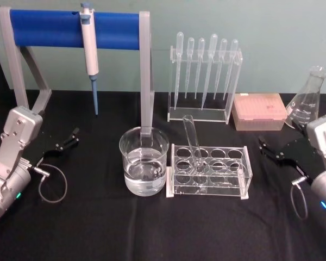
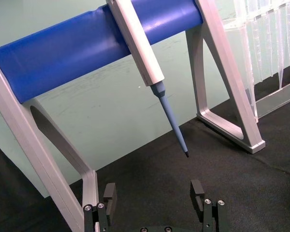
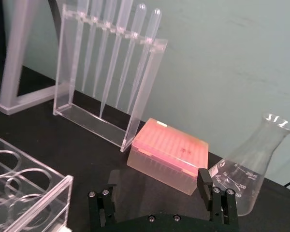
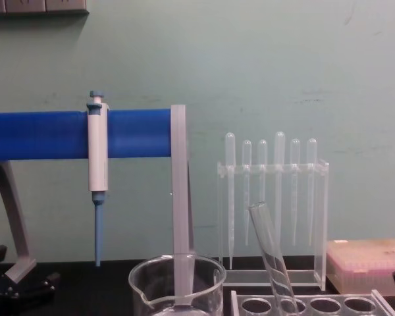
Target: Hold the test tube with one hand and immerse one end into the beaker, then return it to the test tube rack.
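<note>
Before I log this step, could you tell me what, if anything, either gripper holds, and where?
Nothing: both the left gripper and right gripper are open and empty.

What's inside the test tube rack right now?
One test tube stands tilted in the rack, its open rim leaning toward the beaker. The other holes look empty. Its bottom end is unclear through the rack's walls.

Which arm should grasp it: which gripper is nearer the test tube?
Right. The right gripper sits just right of the test tube and its rack; the left gripper is farther, left of the beaker.
</note>
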Robot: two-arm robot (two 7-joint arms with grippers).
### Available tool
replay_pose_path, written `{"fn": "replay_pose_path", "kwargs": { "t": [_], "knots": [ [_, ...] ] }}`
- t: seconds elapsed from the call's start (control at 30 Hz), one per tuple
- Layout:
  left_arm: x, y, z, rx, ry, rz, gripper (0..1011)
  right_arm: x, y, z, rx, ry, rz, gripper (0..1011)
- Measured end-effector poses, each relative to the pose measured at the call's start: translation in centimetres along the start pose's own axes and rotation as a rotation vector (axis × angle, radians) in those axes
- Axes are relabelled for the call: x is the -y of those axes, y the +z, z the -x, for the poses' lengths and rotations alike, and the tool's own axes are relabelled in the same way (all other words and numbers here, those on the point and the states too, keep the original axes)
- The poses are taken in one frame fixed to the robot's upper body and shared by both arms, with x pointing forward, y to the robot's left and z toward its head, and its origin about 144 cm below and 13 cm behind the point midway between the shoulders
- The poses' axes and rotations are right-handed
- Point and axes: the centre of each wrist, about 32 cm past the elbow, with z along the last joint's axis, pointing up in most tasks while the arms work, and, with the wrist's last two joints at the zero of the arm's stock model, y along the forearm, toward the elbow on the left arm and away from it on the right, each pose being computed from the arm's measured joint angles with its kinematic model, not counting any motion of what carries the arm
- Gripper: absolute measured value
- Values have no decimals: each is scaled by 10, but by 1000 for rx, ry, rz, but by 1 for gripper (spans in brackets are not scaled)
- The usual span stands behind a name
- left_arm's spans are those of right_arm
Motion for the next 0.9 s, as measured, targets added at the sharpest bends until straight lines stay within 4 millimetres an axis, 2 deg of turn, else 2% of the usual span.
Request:
{"fn": "replay_pose_path", "kwargs": {
  "t": [0.33,0.43,0.6,0.9],
  "knots": [
    [0,0,0,0,0,0,1000,44,36,1,-60,89,-74,1002],
    [0,0,0,0,0,0,1000,50,47,2,-98,157,-87,1003],
    [0,0,0,0,0,0,1000,43,60,4,-140,274,-100,1002],
    [0,0,0,0,0,0,1000,0,82,17,-197,477,-92,1003]
  ]
}}
